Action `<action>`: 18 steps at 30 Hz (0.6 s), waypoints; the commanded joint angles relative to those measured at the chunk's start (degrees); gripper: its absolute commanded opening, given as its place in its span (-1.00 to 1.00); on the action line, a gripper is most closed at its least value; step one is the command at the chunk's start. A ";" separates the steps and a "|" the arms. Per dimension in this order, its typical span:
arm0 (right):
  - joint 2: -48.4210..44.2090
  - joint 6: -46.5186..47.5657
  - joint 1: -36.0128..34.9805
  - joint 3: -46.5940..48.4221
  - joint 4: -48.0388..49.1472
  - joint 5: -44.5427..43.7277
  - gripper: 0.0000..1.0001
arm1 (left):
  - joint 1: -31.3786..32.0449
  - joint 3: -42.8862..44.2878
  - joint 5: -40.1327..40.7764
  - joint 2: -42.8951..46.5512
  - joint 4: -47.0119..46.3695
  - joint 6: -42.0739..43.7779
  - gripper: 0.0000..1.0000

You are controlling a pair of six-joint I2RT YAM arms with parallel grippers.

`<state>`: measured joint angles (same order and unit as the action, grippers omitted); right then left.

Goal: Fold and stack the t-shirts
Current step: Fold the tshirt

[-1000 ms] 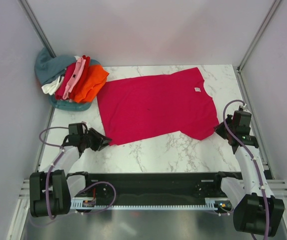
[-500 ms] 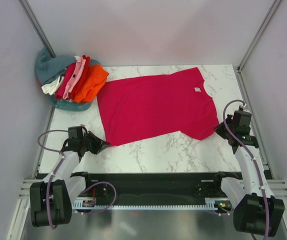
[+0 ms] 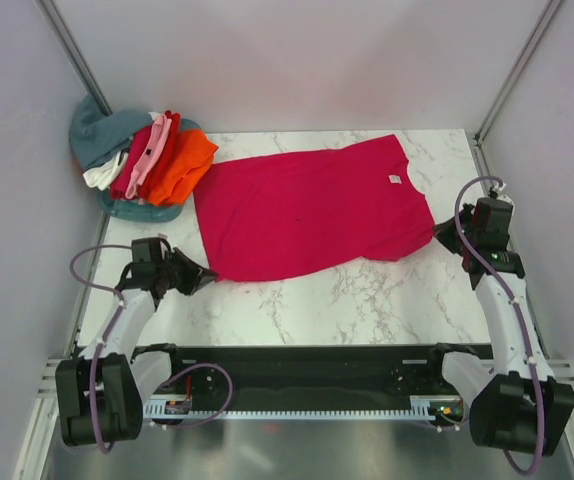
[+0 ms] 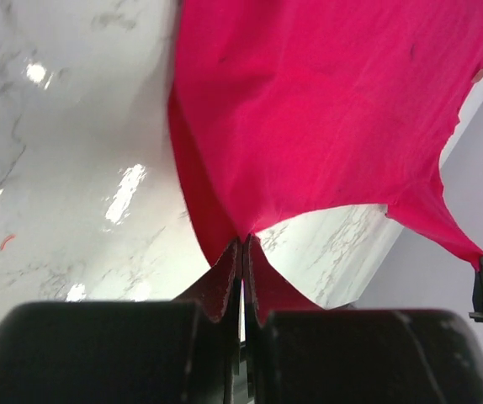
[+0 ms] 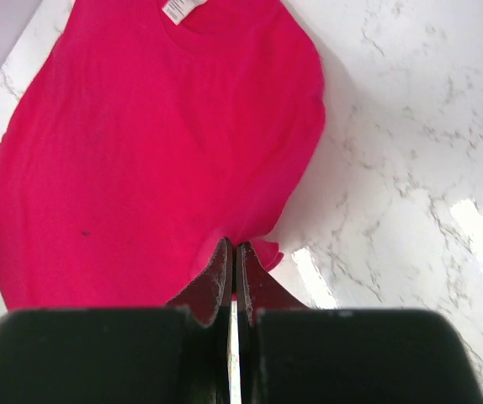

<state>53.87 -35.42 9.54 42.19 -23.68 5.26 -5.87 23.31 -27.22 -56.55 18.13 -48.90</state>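
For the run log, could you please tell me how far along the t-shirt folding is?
Done: the crimson t-shirt lies spread open on the marble table, no fold made. In hand: the left gripper and right gripper are each shut on a near corner of it. Left: folding it, then the heap of other t-shirts at the far-left corner.

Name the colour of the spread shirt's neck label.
The small cloth neck label is white; right wrist view.
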 commanded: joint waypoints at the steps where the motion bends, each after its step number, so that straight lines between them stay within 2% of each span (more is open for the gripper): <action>1: 5.45 -2.29 0.13 6.04 4.87 0.81 -1.00 | -0.02 5.51 -1.43 -3.98 0.06 2.59 -0.96; 11: 20.38 -3.78 -0.05 17.65 8.48 3.53 -1.00 | -0.11 14.56 1.21 -10.40 -0.02 -0.49 -0.96; 18: 29.00 -4.92 -1.36 25.02 10.23 5.29 -1.00 | -0.37 16.94 4.54 -14.46 -2.30 -2.77 -0.96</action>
<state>80.42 -39.16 8.78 62.63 -16.27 9.13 -5.93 38.00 -25.50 -69.97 17.82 -49.56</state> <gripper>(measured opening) 0.018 0.028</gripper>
